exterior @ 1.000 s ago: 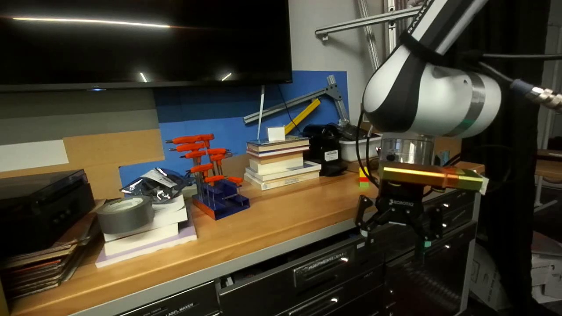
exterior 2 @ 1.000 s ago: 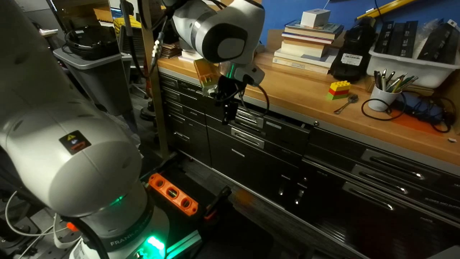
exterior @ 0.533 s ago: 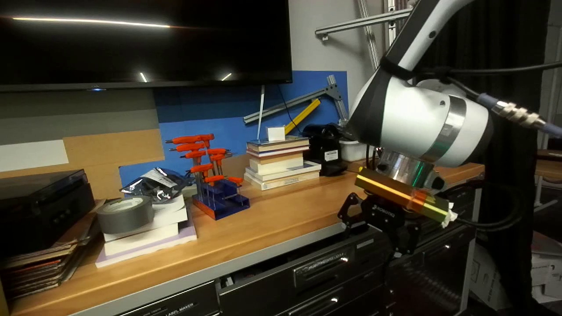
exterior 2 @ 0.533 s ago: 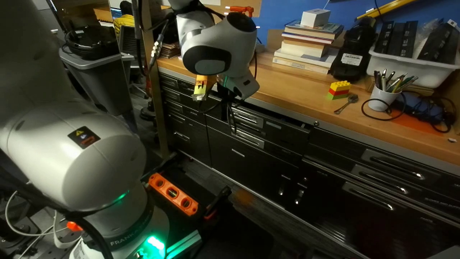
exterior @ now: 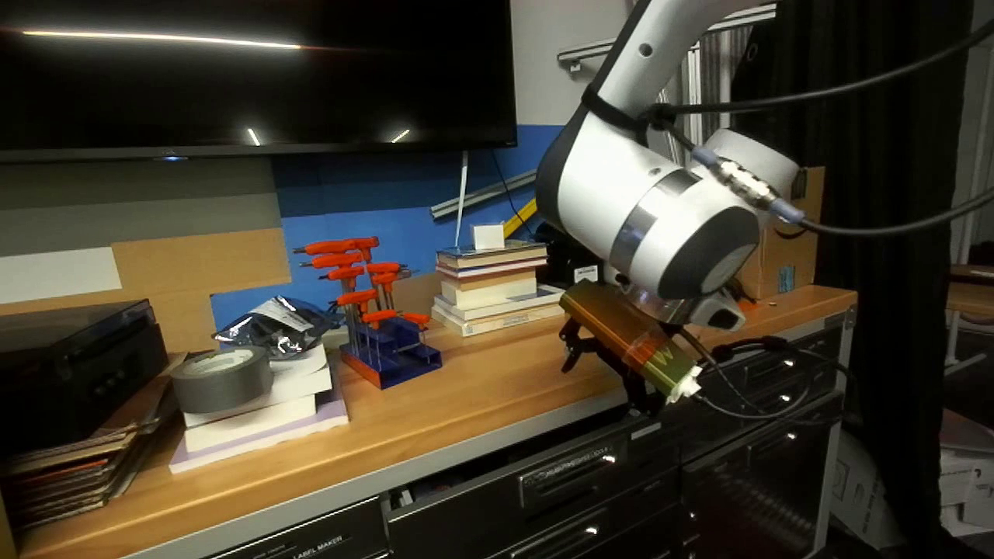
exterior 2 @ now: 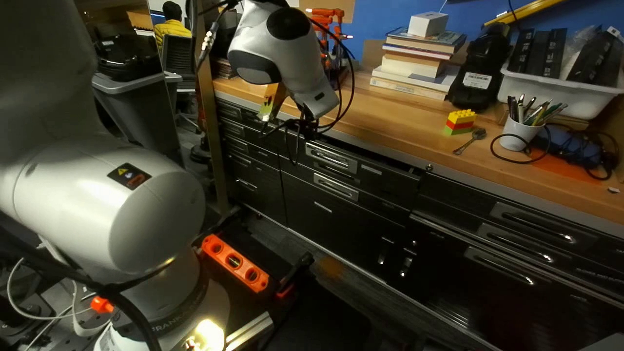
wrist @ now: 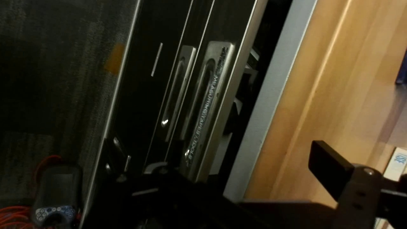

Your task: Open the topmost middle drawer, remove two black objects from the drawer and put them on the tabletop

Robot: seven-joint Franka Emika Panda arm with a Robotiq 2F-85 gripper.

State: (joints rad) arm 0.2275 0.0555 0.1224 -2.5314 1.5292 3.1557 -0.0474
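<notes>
Drawer (wrist: 208, 108) ajar, pale items (wrist: 220, 154) inside

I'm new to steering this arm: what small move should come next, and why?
Probably lower the spread fingers to the front edge of the topmost middle drawer, ready to pull it wider. It stands partly open, but the wrist view shows only a narrow gap between its front and the tabletop, so reaching in now looks tight.
</notes>
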